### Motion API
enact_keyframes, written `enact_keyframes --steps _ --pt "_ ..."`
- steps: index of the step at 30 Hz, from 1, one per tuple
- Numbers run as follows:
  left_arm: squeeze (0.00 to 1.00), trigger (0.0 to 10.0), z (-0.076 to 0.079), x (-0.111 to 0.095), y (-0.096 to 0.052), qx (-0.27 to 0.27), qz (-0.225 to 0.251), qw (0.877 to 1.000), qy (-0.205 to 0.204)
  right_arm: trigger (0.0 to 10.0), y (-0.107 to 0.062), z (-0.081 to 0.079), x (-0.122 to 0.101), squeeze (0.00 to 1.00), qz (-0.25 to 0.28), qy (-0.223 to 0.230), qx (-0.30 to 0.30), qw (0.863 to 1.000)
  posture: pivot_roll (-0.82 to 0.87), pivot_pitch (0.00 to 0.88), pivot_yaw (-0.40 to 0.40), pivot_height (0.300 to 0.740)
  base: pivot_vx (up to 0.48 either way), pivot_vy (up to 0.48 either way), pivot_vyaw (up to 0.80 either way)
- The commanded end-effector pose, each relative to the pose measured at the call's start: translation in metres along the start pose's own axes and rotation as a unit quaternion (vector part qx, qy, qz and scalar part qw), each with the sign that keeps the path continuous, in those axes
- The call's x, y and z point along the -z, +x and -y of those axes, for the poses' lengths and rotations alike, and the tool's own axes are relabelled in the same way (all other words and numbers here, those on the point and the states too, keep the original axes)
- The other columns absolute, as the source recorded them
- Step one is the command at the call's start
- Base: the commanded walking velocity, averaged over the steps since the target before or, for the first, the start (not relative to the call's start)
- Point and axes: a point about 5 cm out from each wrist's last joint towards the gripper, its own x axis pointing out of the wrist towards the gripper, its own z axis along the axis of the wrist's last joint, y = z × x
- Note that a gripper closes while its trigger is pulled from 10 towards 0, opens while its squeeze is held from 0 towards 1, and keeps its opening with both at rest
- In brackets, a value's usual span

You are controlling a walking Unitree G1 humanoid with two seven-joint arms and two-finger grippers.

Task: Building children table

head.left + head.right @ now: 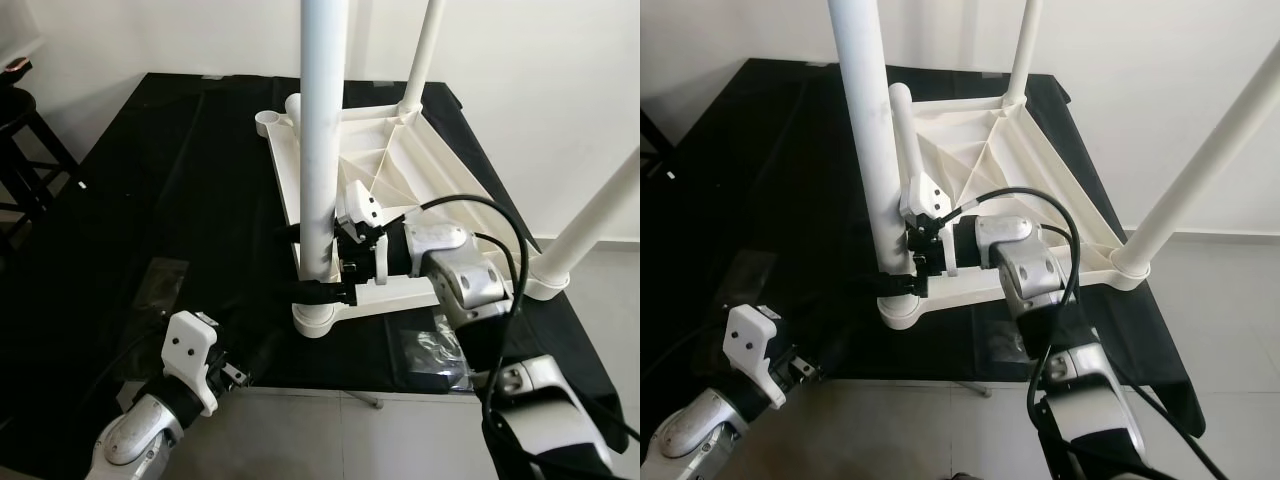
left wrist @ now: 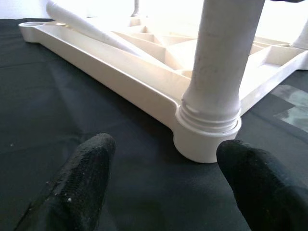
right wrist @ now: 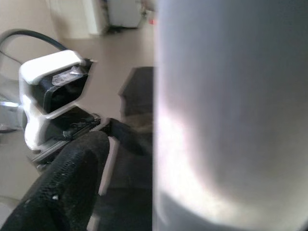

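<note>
Currently: right gripper (image 1: 322, 287) open around near leg (image 1: 321, 140).
Smooth white plastic tabletop (image 1: 400, 170), ribbed underside up, lies on black-clothed desk (image 1: 120, 220). Left gripper (image 2: 163, 187) jaws released, near the leg's round socket (image 2: 207, 139).

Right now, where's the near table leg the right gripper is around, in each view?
Left eye: near table leg stands upright at centre, right gripper open around it near its base.
Right eye: same leg, left of centre.
Left wrist: its lower end in the corner socket, beyond the open left gripper.
Right wrist: blurred pale column close up.
Shared landmark: the corner socket.
</note>
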Motion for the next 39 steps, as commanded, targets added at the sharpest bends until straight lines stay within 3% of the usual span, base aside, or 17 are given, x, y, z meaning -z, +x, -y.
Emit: enact_keyframes --steps 1,2,5,6,10,14,17,21,22,23,24,25,29,31,34,35,39 --pt "0.0 10.0 0.005 0.002 -0.001 0.005 -0.003 1.0 -0.003 10.0 0.003 0.0 -0.001 0.0 -0.003 0.002 -0.03 1.0 -0.11 0.119 -0.061 0.74 0.0 0.0 0.0" --pt "0.0 10.0 0.006 0.002 -0.002 0.008 -0.004 1.0 -0.005 3.6 0.001 0.004 0.002 0.0 -0.015 0.004 -0.037 0.999 -0.11 0.119 -0.06 0.74 0.0 0.0 0.0" --pt "0.0 10.0 0.006 0.002 -0.002 0.008 -0.004 1.0 -0.005 3.6 0.001 0.004 0.002 0.0 -0.015 0.004 -0.037 0.999 -0.11 0.119 -0.06 0.74 0.0 0.0 0.0" --pt "0.0 10.0 0.007 0.002 -0.002 0.009 -0.005 1.0 -0.006 0.0 -0.001 0.006 0.005 0.0 -0.021 0.01 -0.051 0.998 -0.11 0.12 -0.057 0.74 0.0 0.0 0.0" --pt "0.0 10.0 0.008 0.003 -0.003 0.011 -0.006 1.0 -0.008 0.0 -0.006 0.009 0.007 0.0 -0.024 0.01 -0.059 0.998 -0.11 0.119 -0.054 0.74 0.0 0.0 0.0" --pt "0.0 10.0 0.008 0.003 -0.003 0.012 -0.005 1.0 -0.009 0.0 -0.017 0.01 0.011 0.0 -0.01 -0.004 -0.011 1.0 -0.12 0.121 -0.053 0.74 0.0 0.0 0.0" --pt "0.0 10.0 0.008 0.003 -0.002 0.012 -0.004 1.0 -0.01 0.0 -0.022 0.009 0.014 0.0 0.011 -0.005 0.059 0.998 -0.13 0.122 -0.052 0.74 0.0 0.0 0.0" --pt "0.0 10.0 0.006 0.003 -0.002 0.012 -0.003 1.0 -0.01 0.0 -0.019 -0.014 0.035 0.0 0.021 0.038 0.172 0.984 -0.15 0.124 -0.051 0.74 0.0 0.0 0.0" --pt "0.0 10.0 0.005 0.003 -0.002 0.012 -0.003 1.0 -0.01 0.0 -0.01 -0.02 0.047 0.0 0.007 0.059 0.269 0.961 -0.16 0.125 -0.049 0.74 0.0 0.0 0.0" --pt "0.0 10.0 0.003 0.002 -0.002 0.012 -0.004 1.0 -0.01 0.0 -0.009 -0.022 0.058 0.0 -0.011 0.08 0.427 0.901 -0.17 0.129 -0.042 0.74 0.0 0.0 0.0" --pt "0.0 10.0 0.003 0.002 -0.002 0.012 -0.004 1.0 -0.01 0.0 -0.009 -0.022 0.058 0.0 -0.011 0.08 0.427 0.901 -0.17 0.129 -0.042 0.74 0.0 0.0 0.0" --pt "0.0 10.0 0.002 0.002 -0.002 0.012 -0.004 1.0 -0.01 0.0 -0.013 -0.029 0.067 0.0 -0.035 0.1 0.528 0.842 -0.18 0.13 -0.04 0.74 0.0 0.0 0.0" --pt "0.0 10.0 0.001 0.002 -0.002 0.013 -0.004 1.0 -0.01 0.0 -0.003 -0.043 0.073 0.0 -0.043 0.112 0.536 0.835 -0.19 0.125 -0.031 0.74 0.0 0.0 0.0" --pt "0.0 10.0 0.001 0.004 0.0 0.017 -0.005 1.0 -0.009 0.0 0.017 -0.047 0.072 0.0 -0.045 0.098 0.49 0.865 -0.16 0.109 -0.045 0.74 0.0 0.0 0.0" --pt "0.0 10.0 0.001 0.004 0.0 0.015 -0.006 1.0 -0.008 0.0 0.023 -0.043 0.071 0.0 -0.045 0.093 0.478 0.872 -0.16 0.112 -0.05 0.74 0.0 0.0 0.0" --pt "0.0 10.0 0.0 0.004 -0.001 0.009 -0.005 1.0 -0.006 10.0 0.022 -0.039 0.069 0.0 -0.051 0.097 0.485 0.868 -0.16 0.112 -0.049 0.74 0.0 0.0 0.0" --pt "0.0 10.0 -0.001 0.003 -0.002 0.001 -0.004 1.0 -0.005 10.0 0.02 -0.034 0.063 0.03 -0.051 0.101 0.496 0.861 -0.15 0.113 -0.047 0.74 0.0 0.0 0.0"
